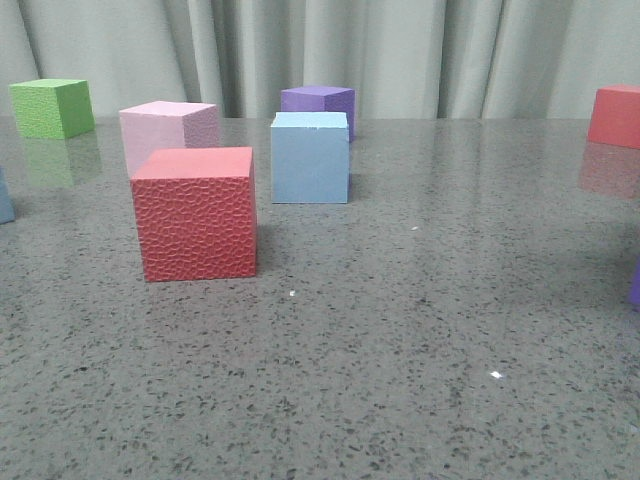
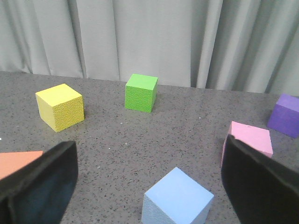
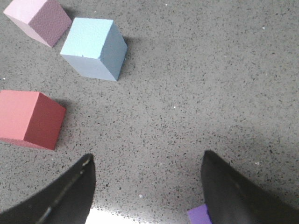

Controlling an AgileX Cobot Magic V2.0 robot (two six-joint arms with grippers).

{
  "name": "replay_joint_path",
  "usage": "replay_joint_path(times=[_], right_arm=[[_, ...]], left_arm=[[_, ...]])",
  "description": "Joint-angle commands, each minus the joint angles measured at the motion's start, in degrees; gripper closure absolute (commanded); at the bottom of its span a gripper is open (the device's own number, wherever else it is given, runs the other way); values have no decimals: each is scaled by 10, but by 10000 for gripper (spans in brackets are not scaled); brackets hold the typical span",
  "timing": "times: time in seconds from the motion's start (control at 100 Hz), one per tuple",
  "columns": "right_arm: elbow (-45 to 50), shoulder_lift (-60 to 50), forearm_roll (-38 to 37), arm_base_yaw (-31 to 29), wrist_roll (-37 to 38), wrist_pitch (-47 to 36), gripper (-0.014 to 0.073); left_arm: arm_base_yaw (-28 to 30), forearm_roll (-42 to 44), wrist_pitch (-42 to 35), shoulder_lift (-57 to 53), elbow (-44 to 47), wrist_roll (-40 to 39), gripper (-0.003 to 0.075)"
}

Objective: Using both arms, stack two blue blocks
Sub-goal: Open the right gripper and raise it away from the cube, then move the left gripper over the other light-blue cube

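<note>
One pale blue block (image 1: 310,158) stands mid-table in the front view, behind and to the right of a red cube (image 1: 195,213). It also shows in the right wrist view (image 3: 93,49), well ahead of my open, empty right gripper (image 3: 148,156). A second blue block (image 2: 177,198) lies ahead of and well below the wide-open black fingers of my left gripper (image 2: 149,156). In the front view only a sliver of it (image 1: 3,195) shows at the left edge. Neither gripper appears in the front view.
A pink cube (image 1: 168,130) and a purple cube (image 1: 318,103) stand by the central blue block. A green cube (image 1: 52,107) is at the far left, another red cube (image 1: 615,115) at the far right. A yellow cube (image 2: 60,106) and a purple sliver (image 3: 200,215) also show.
</note>
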Motion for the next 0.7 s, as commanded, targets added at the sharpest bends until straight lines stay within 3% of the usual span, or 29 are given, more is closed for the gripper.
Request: replay_joint_path(times=[0.0, 0.13, 0.42, 0.69], right_arm=[[-13, -11, -10, -2, -6, -38, 108], [-13, -11, -10, -2, -6, -40, 108], [-13, -11, -10, -2, -8, -52, 108], [-13, -11, -10, -2, -9, -54, 108]], left_arm=[[3, -29, -53, 6, -25, -1, 122], [3, -76, -27, 36, -63, -1, 122], [3, -151, 123, 170, -193, -1, 122], [3, -177, 156, 258, -266, -2, 122]])
